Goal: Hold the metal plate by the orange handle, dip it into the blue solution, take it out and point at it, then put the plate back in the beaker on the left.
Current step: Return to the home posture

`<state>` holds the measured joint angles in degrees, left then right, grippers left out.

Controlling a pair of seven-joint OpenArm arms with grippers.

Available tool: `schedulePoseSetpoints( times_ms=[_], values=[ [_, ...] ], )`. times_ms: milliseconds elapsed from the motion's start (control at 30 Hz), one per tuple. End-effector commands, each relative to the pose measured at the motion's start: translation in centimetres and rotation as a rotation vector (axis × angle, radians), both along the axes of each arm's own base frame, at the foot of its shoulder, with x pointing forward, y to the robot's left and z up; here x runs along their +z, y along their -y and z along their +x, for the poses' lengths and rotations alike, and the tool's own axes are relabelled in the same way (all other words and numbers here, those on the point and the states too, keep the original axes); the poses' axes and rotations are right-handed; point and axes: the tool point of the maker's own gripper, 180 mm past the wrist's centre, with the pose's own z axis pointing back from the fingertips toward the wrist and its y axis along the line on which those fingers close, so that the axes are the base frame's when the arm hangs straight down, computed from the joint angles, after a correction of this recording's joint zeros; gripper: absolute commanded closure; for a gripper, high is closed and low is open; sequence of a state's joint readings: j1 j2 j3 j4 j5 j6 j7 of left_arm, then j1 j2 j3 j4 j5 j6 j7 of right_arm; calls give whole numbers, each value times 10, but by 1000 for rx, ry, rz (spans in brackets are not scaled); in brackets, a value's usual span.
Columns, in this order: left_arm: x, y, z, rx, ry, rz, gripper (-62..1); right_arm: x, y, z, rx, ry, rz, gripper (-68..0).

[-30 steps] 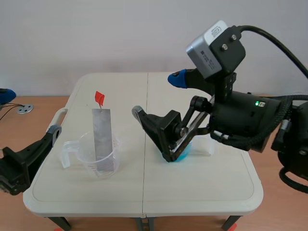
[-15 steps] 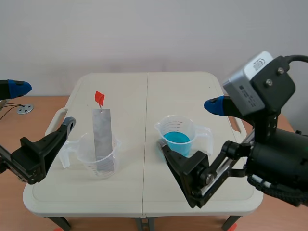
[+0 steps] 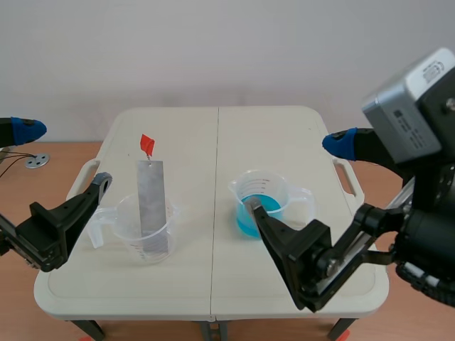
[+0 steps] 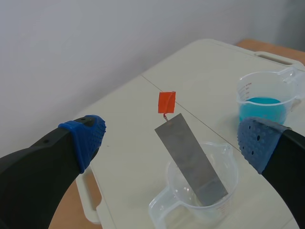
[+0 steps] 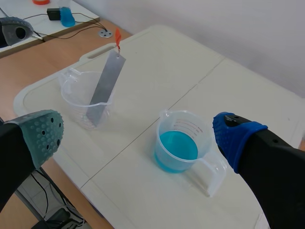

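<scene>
plate: the metal plate (image 3: 151,199) is a long flat grey strip with a dull finish. Its lower end sits inside the left beaker (image 3: 122,238) and most of it pokes out above the rim. Nothing is gripping it.
handle: the orange handle (image 3: 147,145) is a little flat flag at the plate's top end. The left wrist view shows it hanging on a thin hooked wire (image 4: 164,114), which the scene view barely shows.
tilt: in the scene view the plate looks close to upright, but both wrist views show it leaning on the rim.
left beaker: clear plastic, round, with a loop handle and printed scale marks.
right beaker: the right beaker (image 5: 188,125) is the same clear plastic, with blue solution (image 5: 177,145) in its lower part. The right wrist view shows all of it, spout and handle too. In the scene view a black finger hides part of it.
left gripper: the left gripper (image 4: 172,137) has its fingers spread wide and both dotted pads (image 4: 86,136) are blue. It sits off the table's left side, well apart from the plate.
right gripper: the right gripper (image 5: 139,132) is spread wide too, with one grey-green pad (image 5: 45,131) and one blue. It's by the table's front right and holds nothing.
table: the table (image 3: 284,135) is off-white plastic with rounded corners and a seam down the middle.
extras: only the right wrist view shows cables (image 5: 86,24) on a white side surface (image 5: 28,12).
</scene>
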<state>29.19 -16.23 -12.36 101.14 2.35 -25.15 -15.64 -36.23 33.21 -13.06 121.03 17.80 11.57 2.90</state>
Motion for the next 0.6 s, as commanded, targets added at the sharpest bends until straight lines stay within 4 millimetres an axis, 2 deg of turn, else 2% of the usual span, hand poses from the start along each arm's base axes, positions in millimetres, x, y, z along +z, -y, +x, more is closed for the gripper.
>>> schedulePoseSetpoints(
  times_ms=[0, 567],
  values=[
    [10, 2, 0, -6, 29, -16, -598, 9, 3, 4, -3, 36, 1, -659],
    [10, 2, 0, -6, 29, -16, -598, 10, 5, 6, -10, 42, -5, -659]
  ],
)
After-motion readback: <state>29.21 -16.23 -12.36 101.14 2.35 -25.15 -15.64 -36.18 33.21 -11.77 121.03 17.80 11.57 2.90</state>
